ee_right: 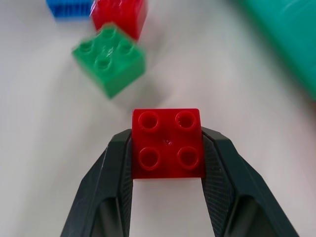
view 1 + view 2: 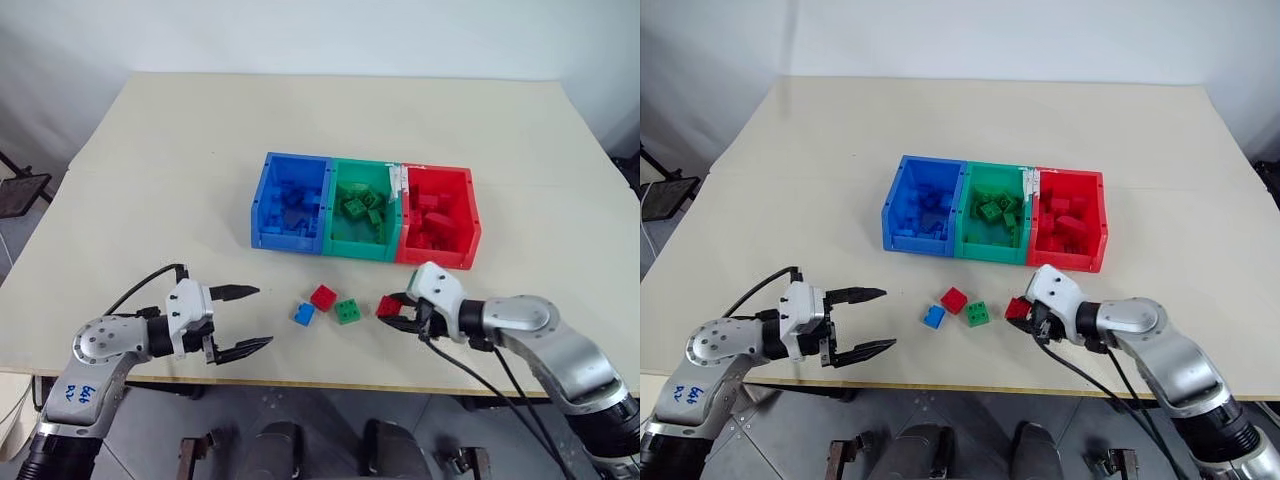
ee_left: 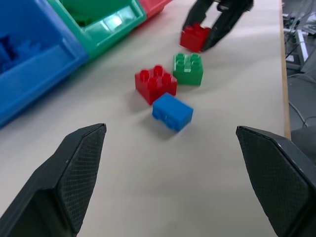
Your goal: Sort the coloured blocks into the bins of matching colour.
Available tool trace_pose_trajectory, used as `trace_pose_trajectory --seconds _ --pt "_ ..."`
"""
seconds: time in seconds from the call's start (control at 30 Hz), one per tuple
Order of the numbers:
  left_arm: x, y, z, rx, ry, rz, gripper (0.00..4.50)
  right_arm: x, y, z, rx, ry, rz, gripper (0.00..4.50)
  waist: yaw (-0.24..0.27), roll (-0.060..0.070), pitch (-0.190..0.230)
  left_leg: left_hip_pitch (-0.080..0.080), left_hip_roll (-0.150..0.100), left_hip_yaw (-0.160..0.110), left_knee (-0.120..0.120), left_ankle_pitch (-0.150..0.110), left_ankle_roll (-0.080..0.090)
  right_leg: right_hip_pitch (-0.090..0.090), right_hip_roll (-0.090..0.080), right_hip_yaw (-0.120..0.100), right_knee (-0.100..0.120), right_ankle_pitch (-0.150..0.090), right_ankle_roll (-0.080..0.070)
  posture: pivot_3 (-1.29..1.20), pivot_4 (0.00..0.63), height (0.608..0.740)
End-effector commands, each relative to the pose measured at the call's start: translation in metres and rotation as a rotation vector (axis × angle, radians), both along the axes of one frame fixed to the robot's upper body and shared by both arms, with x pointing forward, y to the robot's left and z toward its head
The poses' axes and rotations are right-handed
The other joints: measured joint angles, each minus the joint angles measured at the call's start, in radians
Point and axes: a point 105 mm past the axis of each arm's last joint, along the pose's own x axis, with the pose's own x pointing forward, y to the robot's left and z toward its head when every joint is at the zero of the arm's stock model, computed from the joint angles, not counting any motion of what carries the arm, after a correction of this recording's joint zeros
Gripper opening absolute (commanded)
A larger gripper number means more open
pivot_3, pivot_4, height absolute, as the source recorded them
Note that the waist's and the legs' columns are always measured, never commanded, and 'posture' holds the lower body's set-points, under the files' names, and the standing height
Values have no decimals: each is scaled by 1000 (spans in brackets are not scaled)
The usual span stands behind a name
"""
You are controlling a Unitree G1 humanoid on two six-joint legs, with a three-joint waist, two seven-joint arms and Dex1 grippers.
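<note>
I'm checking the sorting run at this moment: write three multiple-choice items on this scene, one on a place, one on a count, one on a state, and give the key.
1. Which bin stands in the middle of the row?
A. blue
B. green
C. red

2. How many blocks lie loose on the table, counting the one between the right gripper's fingers?
A. two
B. four
C. six

3. How does the right gripper stand?
A. wide open over the bins
B. shut on nothing
C. shut on a red block

Key:
1 B: the green bin sits between the blue bin and the red bin.
2 B: a red block, a green block, a blue block and the gripped red block are on the table.
3 C: the right gripper has a finger against each side of that red block; the left gripper is open.
</note>
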Motion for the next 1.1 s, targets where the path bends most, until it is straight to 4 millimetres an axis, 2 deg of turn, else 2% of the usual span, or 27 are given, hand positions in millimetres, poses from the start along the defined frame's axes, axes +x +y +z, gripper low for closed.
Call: trace_pose_trajectory --seconds 0.03,0.2,0.27,0.37,0.5,0.57,0.67,0.73,0.87,1.0,1.1 --pt "1 -16 19 -72 -57 -23 4500 18 -13 44 172 -124 -36 1464 0 0 0 0 0 0 0 0 0 0 0 0 0 0 0 0 150 740" --pt "10 -27 30 -133 -85 2 4500 63 -52 93 319 -289 -219 1464 -1 0 0 0 0 0 1 0 0 0 0 0 1 0 0 0 150 740" --pt "11 -29 31 -133 -88 0 4500 80 -66 102 293 -328 -280 1464 -4 0 0 0 0 1 1 0 0 0 0 0 1 0 0 0 150 740" --pt "11 -28 31 -130 -89 1 4500 95 -75 104 246 -336 -307 1464 -6 0 0 0 0 1 0 0 0 -1 1 0 1 0 0 0 150 740" --pt "12 -25 31 -119 -95 14 4500 104 -78 103 220 -322 -308 2831 -6 0 0 0 0 1 0 0 0 -1 1 0 1 0 0 0 150 740" --pt "13 -23 31 -116 -98 25 4500 103 -78 104 220 -328 -292 3531 -5 0 0 0 0 1 0 0 0 -1 1 0 0 0 0 0 150 740" --pt "14 -18 30 -107 -98 37 4500 87 -78 109 262 -368 -188 4472 -5 0 0 0 0 1 0 0 0 -1 1 0 0 0 0 0 150 740" --pt "14 -14 29 -100 -95 45 4500 69 -77 113 312 -396 -72 4472 -1 0 0 0 0 1 0 0 0 -1 1 0 0 0 0 0 150 740" --pt "10 4 22 -77 -64 73 4500 30 -108 86 248 -316 53 4472 4 0 0 -1 0 1 0 0 1 1 1 -1 0 0 0 0 150 740" --pt "8 25 15 -57 -21 107 4500 17 -130 66 185 -214 48 4472 -5 0 0 0 0 2 1 -1 2 2 0 -1 -1 0 1 0 150 740" --pt "7 34 12 -37 -6 124 4500 16 -134 57 131 -192 55 4472 -19 0 0 5 2 4 1 -1 2 5 1 -1 -1 0 0 0 150 740"
